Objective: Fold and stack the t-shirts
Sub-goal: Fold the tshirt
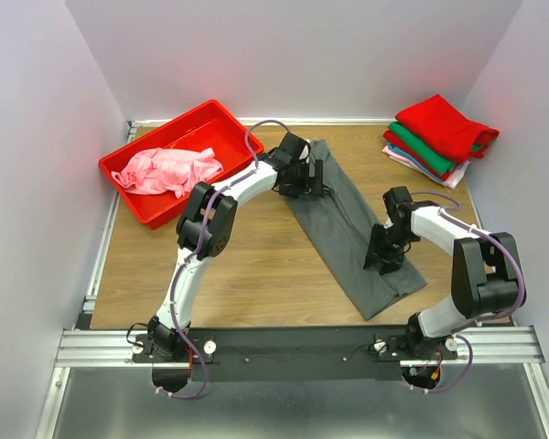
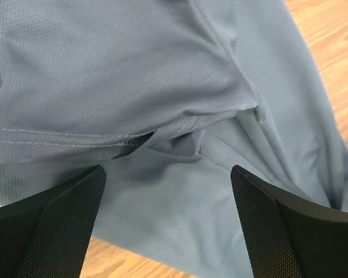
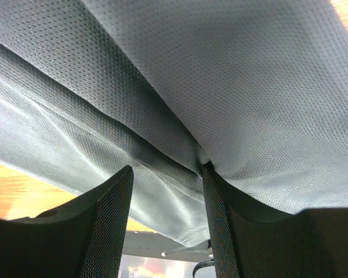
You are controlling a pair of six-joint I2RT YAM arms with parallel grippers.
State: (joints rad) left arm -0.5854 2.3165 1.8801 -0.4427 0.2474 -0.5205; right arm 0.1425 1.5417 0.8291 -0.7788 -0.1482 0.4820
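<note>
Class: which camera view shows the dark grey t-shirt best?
The top external view: only it shows the full length of the dark grey t-shirt, a long strip diagonally on the table. The left wrist view shows just a patch with a stitched hem; the right wrist view, just draped mesh cloth.

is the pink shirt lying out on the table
No, the crumpled pink cloth t-shirt lies inside the red rectangular plastic bin at the far left of the wooden table.

A red plastic bin (image 1: 194, 123) is sitting at the upper left of the frame on the wooden table (image 1: 256, 265), angled to its edges. A metal rail (image 1: 101, 346) is running along the bottom edge.
</note>
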